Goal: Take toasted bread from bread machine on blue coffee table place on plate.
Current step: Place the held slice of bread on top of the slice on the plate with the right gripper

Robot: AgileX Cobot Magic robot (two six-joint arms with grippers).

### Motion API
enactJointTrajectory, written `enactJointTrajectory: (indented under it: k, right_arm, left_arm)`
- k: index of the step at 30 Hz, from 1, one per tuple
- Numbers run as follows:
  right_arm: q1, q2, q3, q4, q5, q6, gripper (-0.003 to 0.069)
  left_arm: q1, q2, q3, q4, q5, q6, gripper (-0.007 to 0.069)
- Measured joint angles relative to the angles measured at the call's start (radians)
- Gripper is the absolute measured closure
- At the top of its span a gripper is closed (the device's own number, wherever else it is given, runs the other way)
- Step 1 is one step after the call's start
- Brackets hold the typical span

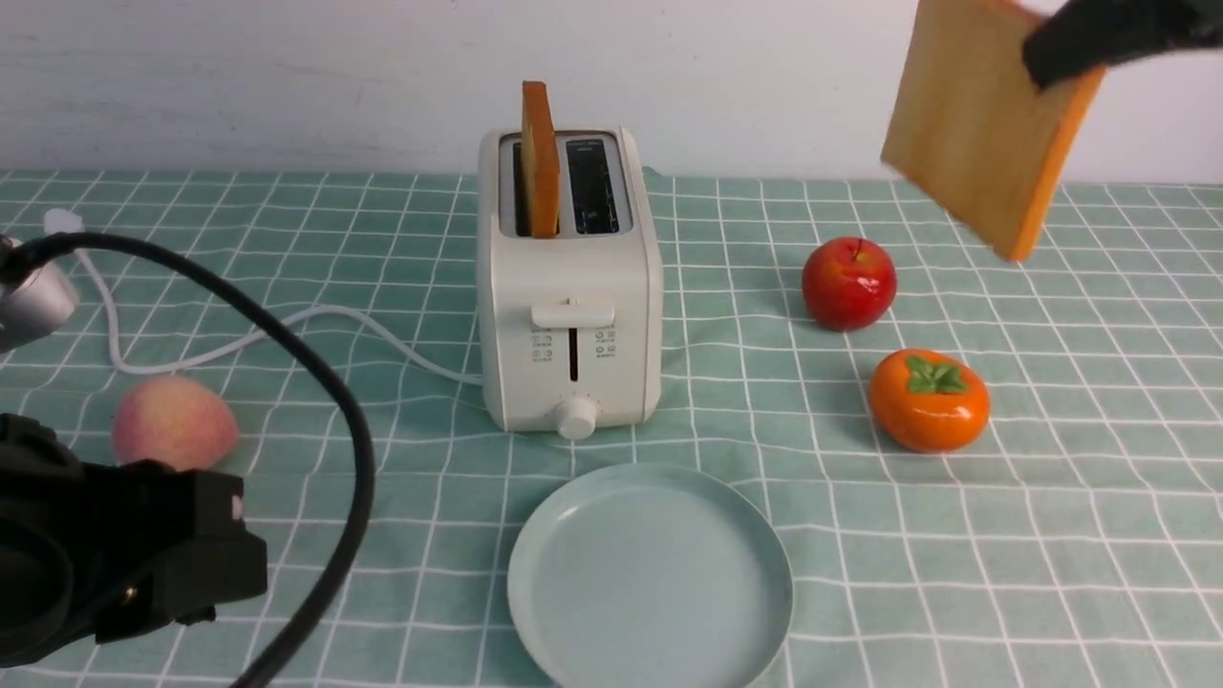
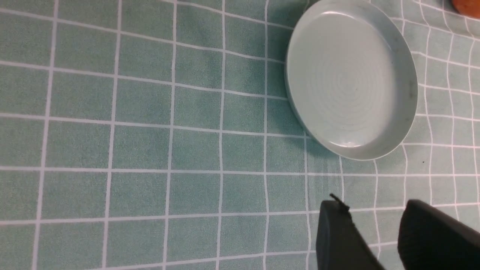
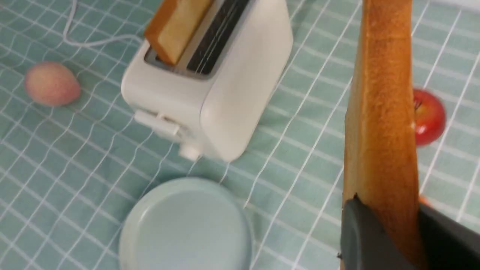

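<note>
Gripping one toast slice point(image 1: 989, 124) by its crust edges, the right end effector point(image 3: 382, 236) presumably lifts it high to clear the toaster point(image 1: 573, 315), where another slice point(image 1: 541, 172) stands upright, before lowering it to the bare plate point(image 1: 650, 573), while the left end effector point(image 2: 369, 232) stands partly open, holding nothing

Open air spans above the round pale blue-green plate point(image 1: 650, 583); the upright cream-white two-slot toaster point(image 1: 573, 287) blocks passage directly behind it.
</note>
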Motion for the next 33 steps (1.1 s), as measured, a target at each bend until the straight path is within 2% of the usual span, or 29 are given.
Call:
enactJointTrajectory:
  k: [5, 7, 8, 9, 14, 18, 21, 23, 25, 26, 27, 28, 29, 31, 33]
  right_arm:
    - [0.062, -0.01, 0.3, 0.264, -0.061, 0.012, 0.0551]
    - [0.126, 0.001, 0.438, 0.373, -0.071, -0.05, 0.0551]
    - [0.132, 0.002, 0.448, 0.383, -0.072, -0.057, 0.0551]
    - [0.183, 0.016, 0.517, 0.464, -0.091, -0.115, 0.0551]
    - [0.314, 0.067, 0.622, 0.575, -0.193, -0.214, 0.0551]
    - [0.354, 0.137, 0.636, 0.575, -0.278, -0.216, 0.0527]
    - [0.359, 0.164, 0.637, 0.549, -0.307, -0.218, 0.0463]
    - [0.359, 0.175, 0.637, 0.497, -0.336, -0.22, 0.0365]
    - [0.346, 0.172, 0.635, 0.409, -0.357, -0.218, 0.0216]
    - [0.339, 0.167, 0.633, 0.382, -0.359, -0.212, 0.0172]
    - [0.337, 0.164, 0.633, 0.369, -0.359, -0.21, 0.0162]
    - [0.319, 0.145, 0.618, 0.315, -0.359, -0.199, 0.0075]
    - [0.317, 0.142, 0.616, 0.309, -0.358, -0.198, 0.0067]
    - [0.298, 0.082, 0.59, 0.22, -0.337, -0.168, -0.0005]
    - [0.296, 0.055, 0.58, 0.19, -0.327, -0.15, -0.0014]
  left_arm:
    - [0.0, 0.0, 0.0, -0.006, 0.0, 0.0, 0.0386]
    - [0.0, 0.0, 0.0, -0.01, 0.0, 0.0, 0.0386]
    - [0.0, 0.0, 0.0, -0.01, 0.0, 0.0, 0.0386]
    - [0.0, 0.0, 0.0, -0.013, -0.001, 0.0, 0.0386]
    - [0.0, 0.0, 0.0, -0.016, -0.013, 0.0, 0.0386]
    - [0.0, 0.0, 0.0, -0.02, -0.017, 0.0, 0.0386]
    - [0.0, 0.0, 0.0, -0.021, -0.017, 0.0, 0.0382]
    - [0.0, 0.0, 0.0, -0.021, -0.017, 0.0, 0.0375]
    - [0.0, 0.0, 0.0, -0.021, -0.021, -0.004, 0.0365]
    - [0.0, 0.0, 0.0, -0.021, -0.022, -0.005, 0.0358]
    - [0.0, 0.0, 0.0, -0.021, -0.022, -0.005, 0.0358]
    - [0.0, 0.0, 0.0, -0.021, -0.025, -0.006, 0.0341]
    - [0.0, 0.0, 0.0, -0.021, -0.025, -0.006, 0.0338]
    - [0.0, 0.0, -0.001, -0.019, -0.043, -0.004, 0.0295]
    - [0.0, 0.0, -0.007, -0.01, -0.056, -0.001, 0.0268]
